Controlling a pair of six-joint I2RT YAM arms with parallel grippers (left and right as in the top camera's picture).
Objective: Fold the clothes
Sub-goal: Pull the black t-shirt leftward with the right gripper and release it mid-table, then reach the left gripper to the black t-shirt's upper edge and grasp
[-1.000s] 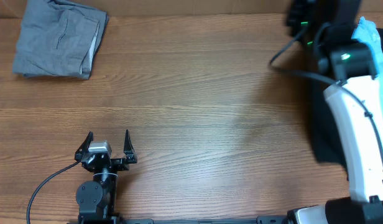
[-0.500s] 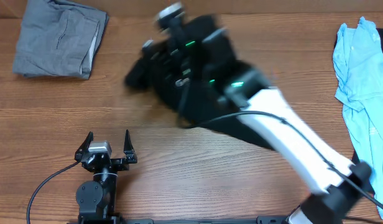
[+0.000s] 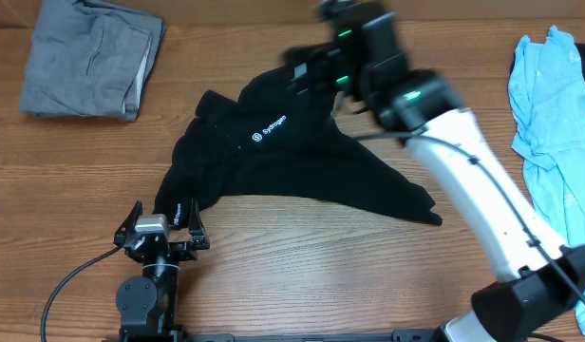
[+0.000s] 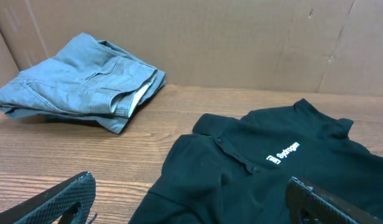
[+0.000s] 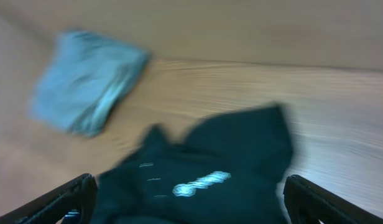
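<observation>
The black shirt (image 3: 302,166) lies crumpled and partly spread in the middle of the table, with its white logo (image 3: 269,128) facing up. My right gripper (image 3: 310,76) hovers blurred over the shirt's upper edge. In the right wrist view this gripper (image 5: 191,202) is open, and the shirt (image 5: 235,149) lies below its wide-apart fingers (image 5: 64,199). My left gripper (image 3: 165,211) rests open at the table's front, and the shirt's lower left corner reaches its right finger. In the left wrist view the shirt (image 4: 272,174) fills the space ahead between the open fingers (image 4: 61,196).
A folded grey garment (image 3: 91,59) lies at the back left corner and shows in the left wrist view (image 4: 86,81). A light blue shirt (image 3: 551,123) lies crumpled at the right edge. Bare wood (image 3: 302,266) shows at the front.
The right arm swung from the far right across to the table's middle, carrying the black shirt. Its gripper has opened and the shirt now lies on the table. The left arm has not moved.
</observation>
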